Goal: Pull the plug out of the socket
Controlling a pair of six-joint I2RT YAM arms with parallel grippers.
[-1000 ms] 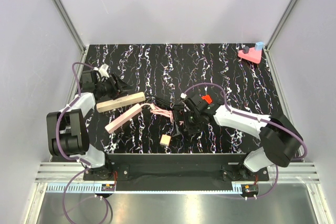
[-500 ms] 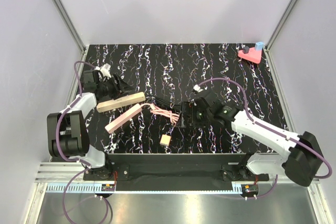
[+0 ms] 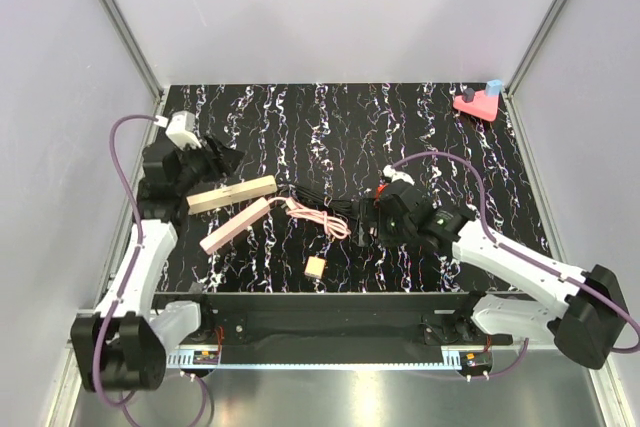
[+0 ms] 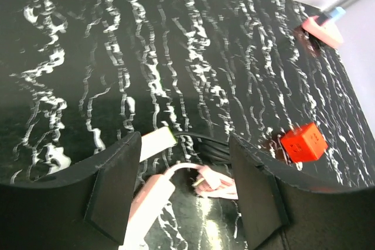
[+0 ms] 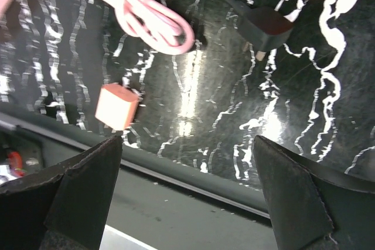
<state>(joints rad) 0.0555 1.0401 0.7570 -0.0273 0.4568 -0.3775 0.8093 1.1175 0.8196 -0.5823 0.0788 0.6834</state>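
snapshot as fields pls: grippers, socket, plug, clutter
left gripper: open, empty, by the socket
right gripper: open, empty, near the plug
socket: cream bar, lying flat
plug: black, lying loose, prongs bare, not in the socket
clutter: pink cable, red cube, tan cube

Bright, even light pours from above in the overhead view: pale walls washed out, the glossy black table (image 3: 330, 117) crisp, only soft shadows under the arms. The left wrist view is dimmer, with a wet-looking sheen beside the pink cable (image 4: 220, 188) and the far corner gone soft. In the right wrist view, hot streaks of glare run down the middle, and the near fingers (image 5: 76, 200) loom dark and blurred.
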